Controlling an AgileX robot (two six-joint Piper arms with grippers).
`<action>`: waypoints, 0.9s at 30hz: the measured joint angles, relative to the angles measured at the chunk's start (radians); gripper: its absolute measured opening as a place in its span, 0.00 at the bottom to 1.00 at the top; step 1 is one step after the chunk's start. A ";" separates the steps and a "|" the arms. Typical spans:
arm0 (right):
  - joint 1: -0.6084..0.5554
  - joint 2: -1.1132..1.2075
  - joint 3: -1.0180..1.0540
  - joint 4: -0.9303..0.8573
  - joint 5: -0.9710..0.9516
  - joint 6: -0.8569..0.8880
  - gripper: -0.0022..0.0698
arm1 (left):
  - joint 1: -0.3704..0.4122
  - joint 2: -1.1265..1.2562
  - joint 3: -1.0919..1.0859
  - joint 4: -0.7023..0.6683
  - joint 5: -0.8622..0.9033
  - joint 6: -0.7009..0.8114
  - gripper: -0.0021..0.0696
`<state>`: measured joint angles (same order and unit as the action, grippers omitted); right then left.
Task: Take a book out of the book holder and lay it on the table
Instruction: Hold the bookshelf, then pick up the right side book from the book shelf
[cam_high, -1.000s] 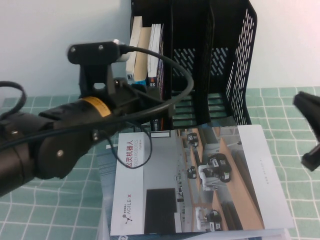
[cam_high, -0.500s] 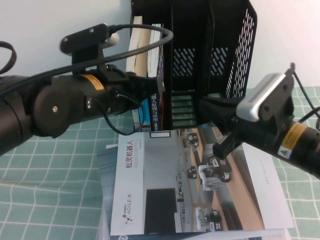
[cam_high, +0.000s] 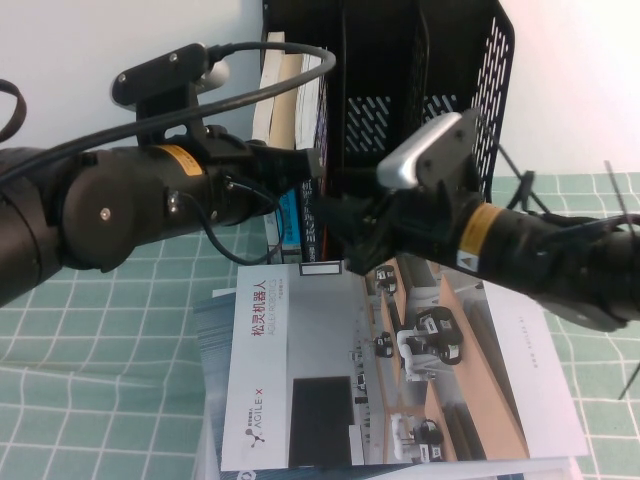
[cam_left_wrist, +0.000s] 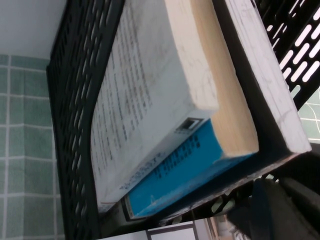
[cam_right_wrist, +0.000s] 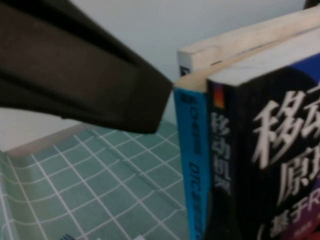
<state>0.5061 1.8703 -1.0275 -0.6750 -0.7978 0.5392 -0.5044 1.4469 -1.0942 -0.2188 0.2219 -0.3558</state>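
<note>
The book (cam_high: 321, 120) stands upright in the left compartment of the tall black book holder (cam_high: 440, 60). Its black cover with white Chinese title fills the right part of the right wrist view (cam_right_wrist: 270, 150), and its page edge shows in the left wrist view (cam_left_wrist: 265, 85). My left gripper (cam_high: 308, 168) is at the book's outer edge, partway up. My right gripper (cam_high: 335, 222) is just in front of the holder, at the book's lower spine. The table (cam_high: 90, 400) is pale green checked cloth.
A bright-blue-spined book (cam_high: 290, 215) and a cream-paged one (cam_high: 275, 90) stand left of the black book. A white-grey brochure (cam_high: 400, 370) lies open on the table in front of the holder. The holder's slotted wall (cam_left_wrist: 75, 125) flanks the books.
My right arm has swung in from the right edge to the holder's front, beside the book. My left arm shifted only a little and is now still.
</note>
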 joint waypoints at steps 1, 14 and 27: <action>0.013 0.007 -0.015 0.012 0.020 -0.016 0.61 | 0.000 0.000 0.000 0.000 0.000 0.000 0.03; 0.052 0.044 -0.118 0.096 0.153 -0.114 0.61 | 0.000 0.000 0.000 0.018 0.032 0.000 0.03; 0.052 0.048 -0.118 0.072 0.317 -0.115 0.61 | 0.000 0.000 0.000 0.017 0.021 0.004 0.03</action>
<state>0.5579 1.9184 -1.1456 -0.6029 -0.4804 0.4247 -0.5044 1.4469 -1.0942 -0.2022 0.2429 -0.3520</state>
